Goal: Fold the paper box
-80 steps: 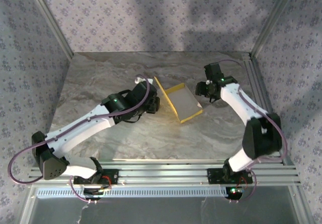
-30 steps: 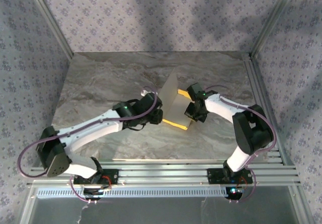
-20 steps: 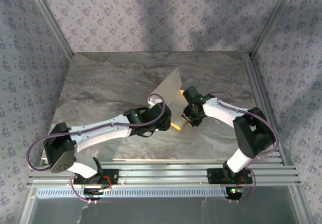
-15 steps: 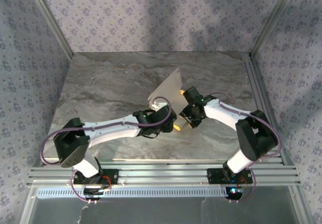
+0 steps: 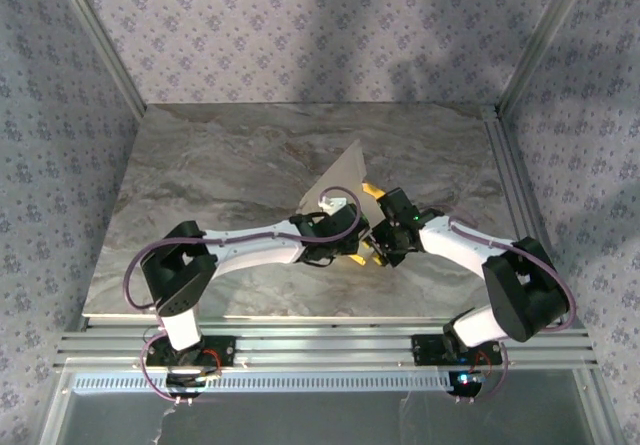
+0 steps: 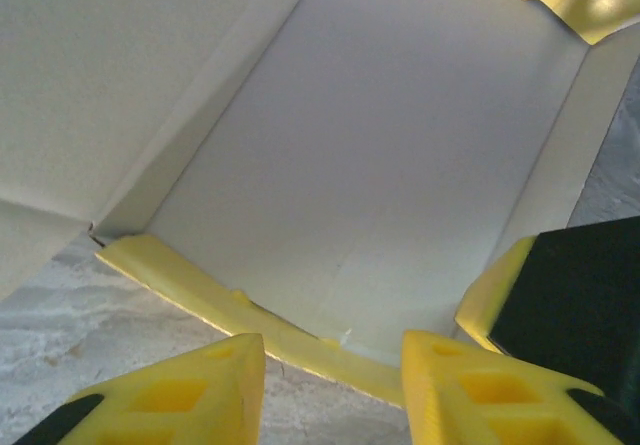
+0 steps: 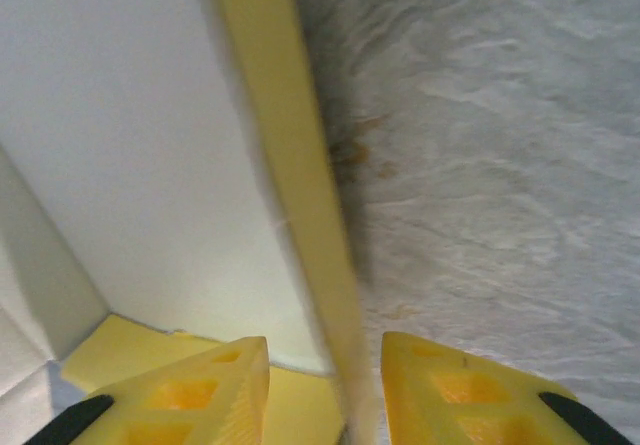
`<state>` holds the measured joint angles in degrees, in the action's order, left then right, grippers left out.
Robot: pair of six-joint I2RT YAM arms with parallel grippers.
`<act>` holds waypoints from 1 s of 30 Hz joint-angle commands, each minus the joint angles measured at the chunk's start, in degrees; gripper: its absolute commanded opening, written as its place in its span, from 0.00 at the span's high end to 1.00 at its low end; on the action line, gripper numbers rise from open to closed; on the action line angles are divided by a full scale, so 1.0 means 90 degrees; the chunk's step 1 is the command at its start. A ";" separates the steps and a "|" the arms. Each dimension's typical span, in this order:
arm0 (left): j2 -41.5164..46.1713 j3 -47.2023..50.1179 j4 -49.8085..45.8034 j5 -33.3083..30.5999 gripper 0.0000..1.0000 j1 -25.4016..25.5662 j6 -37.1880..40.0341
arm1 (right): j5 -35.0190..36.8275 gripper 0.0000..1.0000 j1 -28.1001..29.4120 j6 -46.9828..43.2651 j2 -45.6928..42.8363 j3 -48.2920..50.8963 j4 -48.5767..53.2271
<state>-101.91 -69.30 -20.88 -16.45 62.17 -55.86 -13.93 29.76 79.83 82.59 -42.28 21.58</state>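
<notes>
The paper box (image 5: pixel 340 175) lies mid-table, a cream panel raised and tilted, with yellow tabs showing at its right. In the left wrist view its white inside (image 6: pixel 380 165) fills the frame, with a low yellow front edge (image 6: pixel 200 290). My left gripper (image 6: pixel 333 390) is open just short of that edge, nothing between its fingers; from above it sits at the box's near end (image 5: pixel 350 253). My right gripper (image 7: pixel 325 395) is open and straddles the box's yellow side wall (image 7: pixel 290 165), gaps on both sides. Its finger (image 6: pixel 560 295) shows beside the box, and from above it is at the near right (image 5: pixel 382 248).
The marble table (image 5: pixel 220 165) has free room to the left and behind the box. Aluminium frame posts (image 5: pixel 520 55) and patterned walls ring the table. A metal rail (image 5: pixel 320 340) runs along the near edge, carrying both arm bases.
My left gripper has slid right and nearer along the box's front. The right gripper has closed partway and now straddles the side wall. The cream panel leans flatter.
</notes>
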 commanded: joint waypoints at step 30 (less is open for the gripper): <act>-0.0386 0.0365 0.0269 0.0406 0.75 -0.0151 -0.0044 | -0.0666 0.72 0.0187 0.0570 0.0100 0.0313 -0.0433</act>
<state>-105.43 -67.85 -16.84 -14.39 60.38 -55.61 -19.16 30.92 83.79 83.79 -39.94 16.84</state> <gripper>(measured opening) 0.247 0.283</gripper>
